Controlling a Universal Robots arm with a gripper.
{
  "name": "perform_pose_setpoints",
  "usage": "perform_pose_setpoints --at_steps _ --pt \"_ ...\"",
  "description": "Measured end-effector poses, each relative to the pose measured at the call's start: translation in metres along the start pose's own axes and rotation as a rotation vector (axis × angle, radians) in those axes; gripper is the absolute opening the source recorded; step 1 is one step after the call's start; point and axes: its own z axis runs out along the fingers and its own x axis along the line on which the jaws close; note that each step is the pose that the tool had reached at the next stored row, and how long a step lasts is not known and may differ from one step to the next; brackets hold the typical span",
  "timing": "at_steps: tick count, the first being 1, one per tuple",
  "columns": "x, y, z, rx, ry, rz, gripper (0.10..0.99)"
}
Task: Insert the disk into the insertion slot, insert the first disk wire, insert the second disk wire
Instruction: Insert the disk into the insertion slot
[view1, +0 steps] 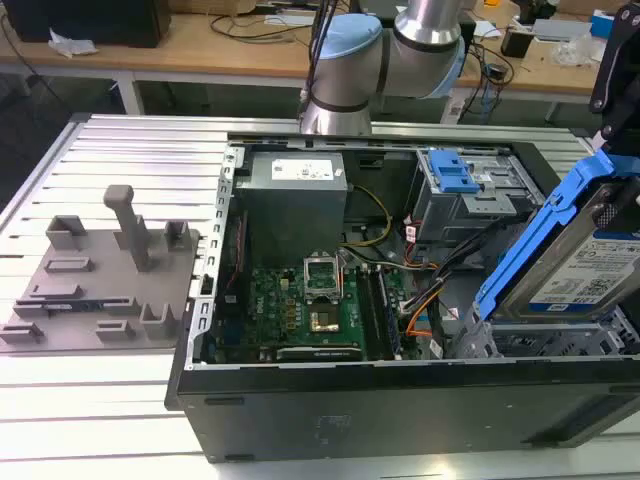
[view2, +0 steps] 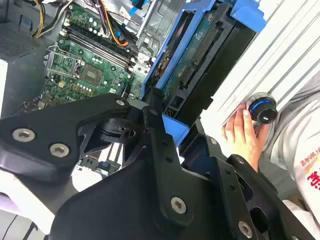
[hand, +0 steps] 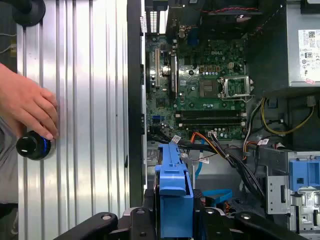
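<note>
One black end effector (hand: 174, 216) clamps the single silver-grey, blue-framed hard disk (view1: 585, 270), tilted steeply above the one low perforated grey metal insertion slot (view1: 545, 345). Judged risk: that tilt may jam a frame corner against the slot's wall and stall insertion.

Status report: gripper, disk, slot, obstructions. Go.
Single gripper shut on disk by its blue carrier. Disk tilted, lower end at insertion slot, not seated. Cables beside slot; hand on knob, outside the work.
</note>
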Motion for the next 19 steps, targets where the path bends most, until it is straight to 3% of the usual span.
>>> perform_pose_setpoints --at_steps 13,14,16,19 --pt "0.0 0.0 0.0 0.0 0.0 0.0 0.365" --pt "0.0 0.0 0.0 0.0 -0.0023 0.0 0.365" --pt "0.001 0.0 0.0 0.0 -0.0179 -0.001 0.365" --pt "0.003 0.0 0.0 -0.001 -0.0327 -0.002 0.365"
